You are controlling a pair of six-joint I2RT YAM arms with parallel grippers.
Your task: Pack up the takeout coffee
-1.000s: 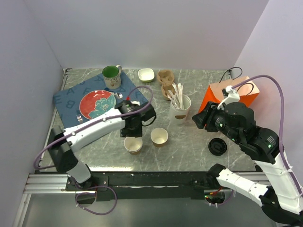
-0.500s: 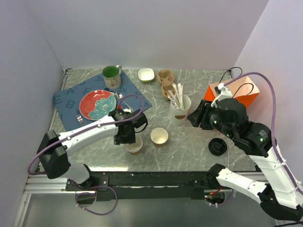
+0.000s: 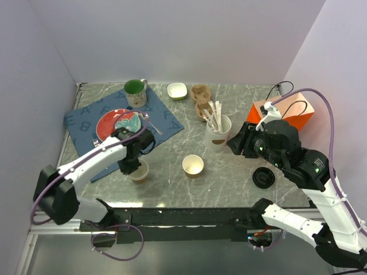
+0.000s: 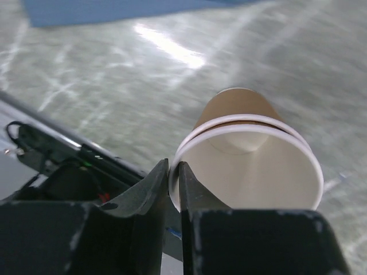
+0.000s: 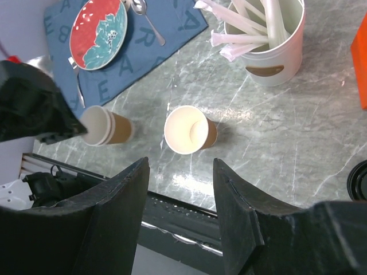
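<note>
The takeout coffee cups are in view; no lidded cup shows. My left gripper (image 3: 133,167) (image 4: 175,172) is shut on the rim of a lidless brown paper cup (image 3: 139,172) (image 4: 246,166) (image 5: 104,126), which looks like two nested cups, one finger inside and one outside. It sits at the near left of the table, by the corner of the blue mat (image 3: 86,117). A second lidless paper cup (image 3: 192,165) (image 5: 189,130) stands in the middle. A loose black lid (image 3: 263,177) (image 5: 360,180) lies at the near right. My right gripper (image 3: 235,143) (image 5: 180,166) hovers open and empty above the table.
A white tub of wrapped straws (image 3: 218,132) (image 5: 269,48) stands behind the middle cup. An orange box (image 3: 285,113) is at the right. On the mat are a red plate (image 3: 117,124) and a green mug (image 3: 135,91). A small bowl (image 3: 177,90) and a cardboard cup carrier (image 3: 200,98) sit at the back.
My left gripper has closed on the nested cup's rim and carried it left, away from the middle cup. The right arm moved slightly left earlier and now holds still.
</note>
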